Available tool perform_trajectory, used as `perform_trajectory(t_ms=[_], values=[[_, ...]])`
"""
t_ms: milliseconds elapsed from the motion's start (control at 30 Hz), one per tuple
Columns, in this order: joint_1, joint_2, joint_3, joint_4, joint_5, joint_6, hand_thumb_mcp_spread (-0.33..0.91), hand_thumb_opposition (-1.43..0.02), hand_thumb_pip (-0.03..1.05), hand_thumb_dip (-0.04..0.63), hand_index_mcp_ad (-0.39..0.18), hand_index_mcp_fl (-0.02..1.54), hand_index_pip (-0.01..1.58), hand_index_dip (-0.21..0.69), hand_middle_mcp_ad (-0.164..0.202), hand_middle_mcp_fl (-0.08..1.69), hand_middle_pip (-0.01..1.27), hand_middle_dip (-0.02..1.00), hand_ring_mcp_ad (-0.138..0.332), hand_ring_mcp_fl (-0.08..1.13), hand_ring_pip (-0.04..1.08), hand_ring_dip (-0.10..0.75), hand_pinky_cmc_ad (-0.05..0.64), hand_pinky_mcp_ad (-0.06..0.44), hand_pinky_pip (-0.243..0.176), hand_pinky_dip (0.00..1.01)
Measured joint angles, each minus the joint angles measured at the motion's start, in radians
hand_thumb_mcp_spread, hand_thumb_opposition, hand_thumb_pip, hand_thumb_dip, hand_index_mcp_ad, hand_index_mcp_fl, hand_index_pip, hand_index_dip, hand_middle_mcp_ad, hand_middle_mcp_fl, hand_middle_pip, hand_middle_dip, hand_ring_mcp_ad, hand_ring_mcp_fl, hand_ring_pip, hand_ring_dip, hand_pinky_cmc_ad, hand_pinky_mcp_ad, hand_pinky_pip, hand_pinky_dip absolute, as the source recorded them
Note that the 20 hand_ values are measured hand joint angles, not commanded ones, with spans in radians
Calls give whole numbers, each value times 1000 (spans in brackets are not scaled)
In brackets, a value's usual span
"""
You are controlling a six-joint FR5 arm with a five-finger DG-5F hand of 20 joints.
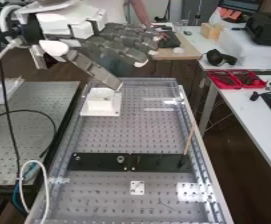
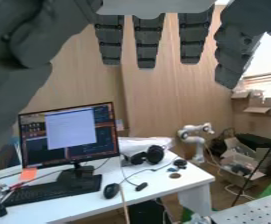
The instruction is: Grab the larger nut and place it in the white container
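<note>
In the high view, the hand [image 1: 122, 46] is above the far left part of the bench [image 1: 142, 135]. Its fingers are extended and stand apart from the thumb [image 1: 94, 70], which slants down towards the container [image 1: 100, 104]. The thumb's tip is near the container's far right corner; whether they touch cannot be told. The container sits upright on the bench's far left part, but whether the larger nut lies inside cannot be made out. Nearer, the black bar [image 1: 160, 162] runs across the bench. On its left half are the smaller nut [image 1: 77, 158] and, further right, the bearing [image 1: 120, 159]. A thin stick [image 1: 189, 141] leans at the bar's right end, and a small white plate [image 1: 137, 188] lies on the near side of the bar.

In the wrist view, the fingers [image 2: 147, 42] hang almost straight, with gaps between them. Beyond them, a monitor [image 2: 69, 135], keyboard [image 2: 52, 192], mouse [image 2: 112, 190] and headphones [image 2: 152, 155] are on a white desk [image 2: 165, 182].
</note>
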Motion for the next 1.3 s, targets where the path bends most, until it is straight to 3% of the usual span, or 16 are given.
perform_trajectory(t_ms=[267, 500, 1300], values=[[-2, -66, 90, -49, -60, -28, 0, -768, 435, -7, -105, 103, 113, 16, 58, 3, 145, 213, 232, 16, 103, 17, 607, 440, -155, 176], [-12, -90, 123, -72, -103, -33, 0, -768, 435, -7, -105, 105, 115, 19, 58, 3, 145, 209, 232, 16, 103, 17, 607, 440, -155, 176], [-45, -109, 133, -83, -152, -22, 24, -768, 422, -7, -105, 106, 119, 16, 61, 2, 145, 213, 232, 16, 103, 17, 607, 443, -154, 176]])
